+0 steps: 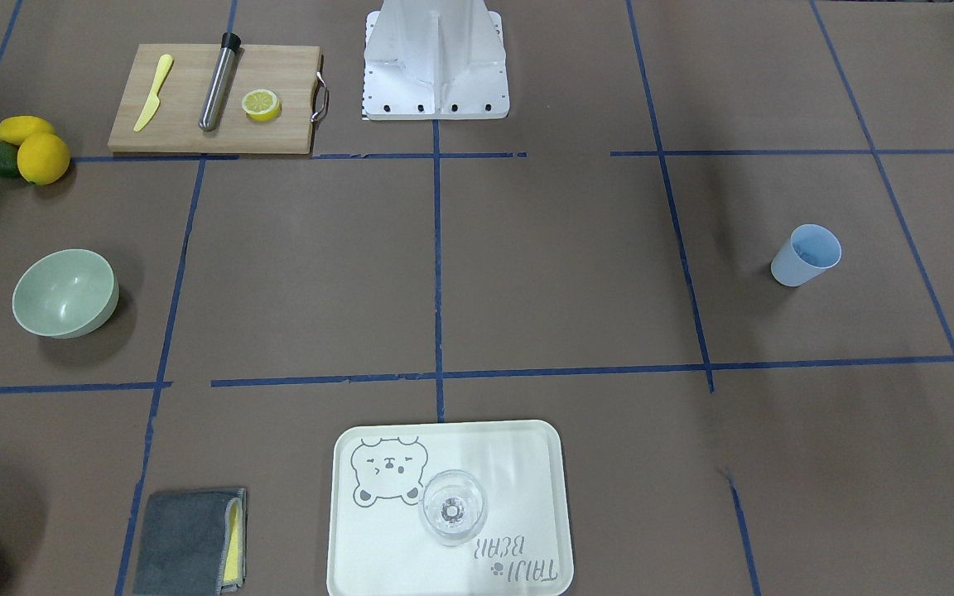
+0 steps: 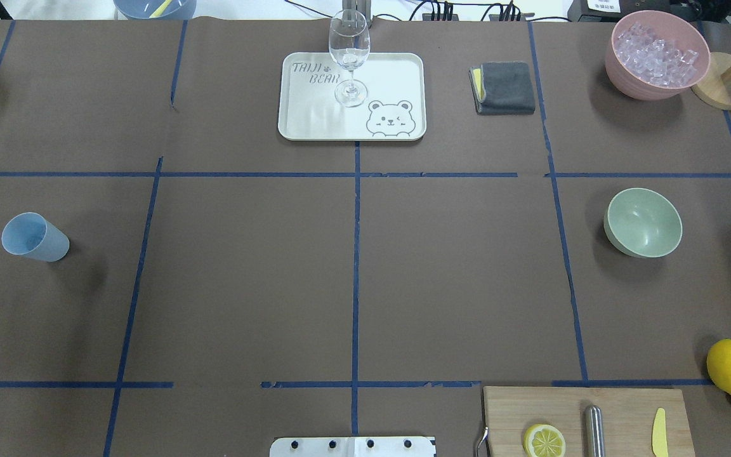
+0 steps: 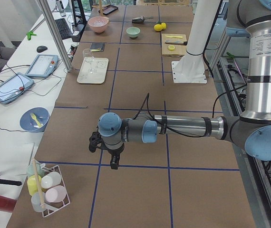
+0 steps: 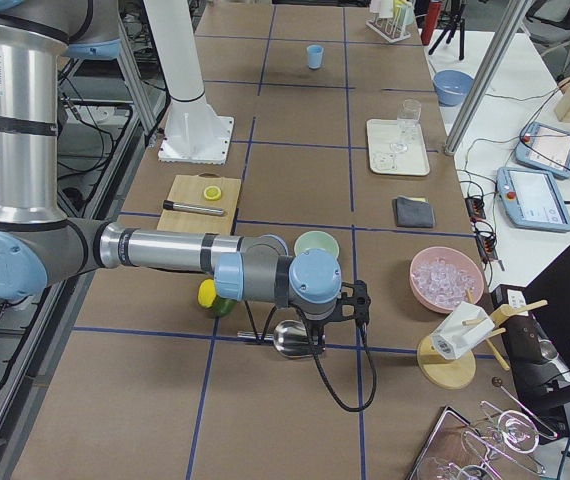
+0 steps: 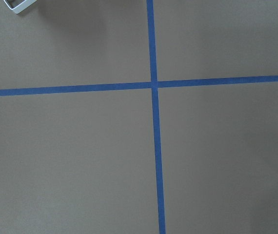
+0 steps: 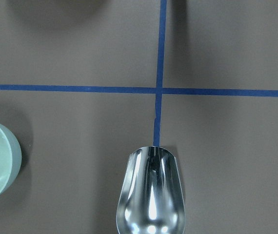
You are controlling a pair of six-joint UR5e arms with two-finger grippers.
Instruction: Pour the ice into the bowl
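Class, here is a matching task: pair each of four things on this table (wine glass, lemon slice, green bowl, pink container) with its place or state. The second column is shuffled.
Things:
1. wine glass
2. lemon slice
3. green bowl
4. pink container

Places or states:
a. lying on the wooden cutting board
b. filled with clear cubes
c. empty
d. standing on the bear tray

Pairs: 1-d, 2-a, 3-c, 4-b.

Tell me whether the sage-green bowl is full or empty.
Empty: the bowl shows only its bare green inside in the overhead view.
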